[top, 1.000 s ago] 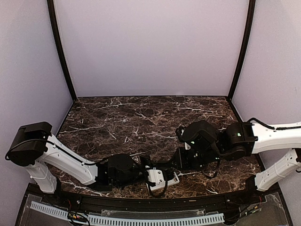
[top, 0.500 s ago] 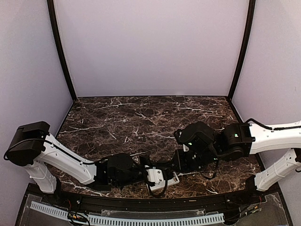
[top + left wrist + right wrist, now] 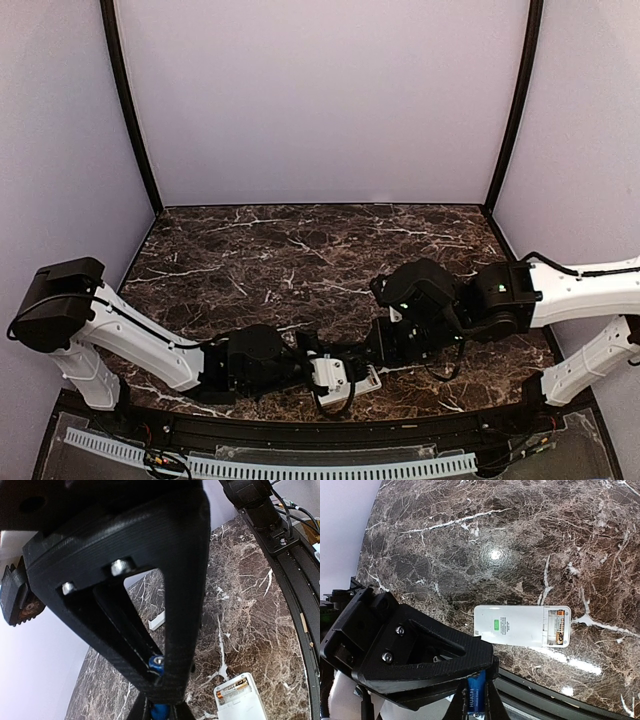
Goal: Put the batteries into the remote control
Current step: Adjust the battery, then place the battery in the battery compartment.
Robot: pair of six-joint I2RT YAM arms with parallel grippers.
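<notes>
The right end effector (image 3: 472, 705) pinches a blue battery (image 3: 475, 692) across its barrel. The left end effector (image 3: 161, 705) is opening around the same blue battery (image 3: 160, 713). The remote control (image 3: 512, 625) lies face down on the tabletop (image 3: 520, 540), compartment open — 1 gold-and-black cell (image 3: 559, 628) seated, 1 slot bare. I'd judge the batteries light, rigid and slick, best held mid-barrel with the ends free. White lettering on the battery reads HUATAI; print beside the remote's green sticker (image 3: 496, 625) — not readable.

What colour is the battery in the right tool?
Blue. The battery shows best in the right wrist view.
</notes>
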